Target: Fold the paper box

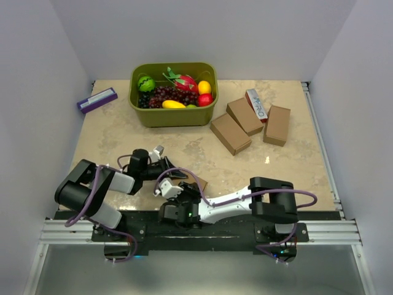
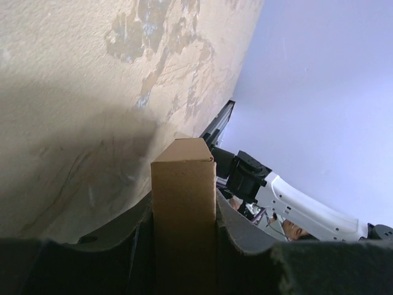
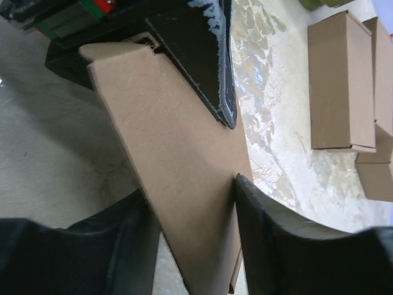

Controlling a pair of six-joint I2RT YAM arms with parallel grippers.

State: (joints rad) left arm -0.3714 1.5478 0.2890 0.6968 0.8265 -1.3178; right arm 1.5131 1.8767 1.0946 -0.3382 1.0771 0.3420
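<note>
Step in hand: judged to be the closing stage; the paper box [image 3: 178, 172] is already a slim rectangular body, held off the table [image 1: 123, 138] between both arms.
Box position: near the table's front edge, about midway between the two arm bases; only a brown corner shows from the top camera.
Left gripper [image 2: 184, 246]: jaws narrow, clamped on the box's two long sides; the squared end face is visible to its camera.
Right gripper [image 3: 196, 227]: jaws closing on the box's broad panel, which crosses its view at a tilt.
Flaps: a small tab shows at the upper end in the right wrist view, beside the other arm's dark finger; whether it is tucked cannot be told.
Next move calls for: one gripper to hold firm while the other lets go and presses the loose end shut; thin card is likely to buckle under a hard squeeze.
Bystanders: three finished brown cartons [image 1: 231, 133] and a green fruit basket [image 1: 173, 118], well apart at the back.
</note>
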